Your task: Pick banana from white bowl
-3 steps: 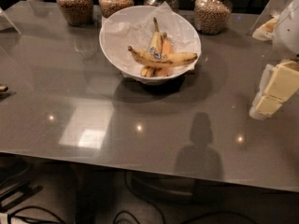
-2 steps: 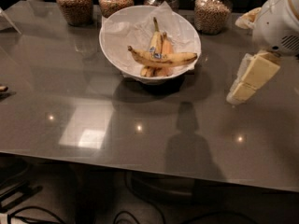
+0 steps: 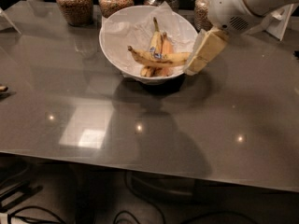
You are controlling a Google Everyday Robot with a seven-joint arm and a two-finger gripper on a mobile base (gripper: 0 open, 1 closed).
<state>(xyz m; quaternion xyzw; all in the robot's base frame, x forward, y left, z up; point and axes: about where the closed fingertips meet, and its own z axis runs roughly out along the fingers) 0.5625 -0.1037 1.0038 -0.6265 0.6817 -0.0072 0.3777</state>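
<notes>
The white bowl (image 3: pixel 110 40), lined with crumpled white paper, stands on the grey table toward the back. The long curved banana (image 3: pixel 161 59) lies crosswise in it, on top of two straighter bananas (image 3: pixel 155 42), one of them orange-tinged (image 3: pixel 167 46). A small blue sticker shows near its middle. My gripper (image 3: pixel 190 69) comes down from the upper right on the white arm (image 3: pixel 243 3). Its tip is at the bowl's right rim, close to the banana's right end. It holds nothing that I can see.
Several grain-filled glass jars (image 3: pixel 74 3) stand in a row behind the bowl, one (image 3: pixel 202 12) partly behind my arm. A white card stand (image 3: pixel 280 20) is at the back right. A small dark object (image 3: pixel 3 88) lies at the left edge. The table's front edge (image 3: pixel 140 164) runs below.
My arm and gripper have moved left from the table's right side to the bowl's right rim. The view has not shifted. The bananas and bowl have not moved.
</notes>
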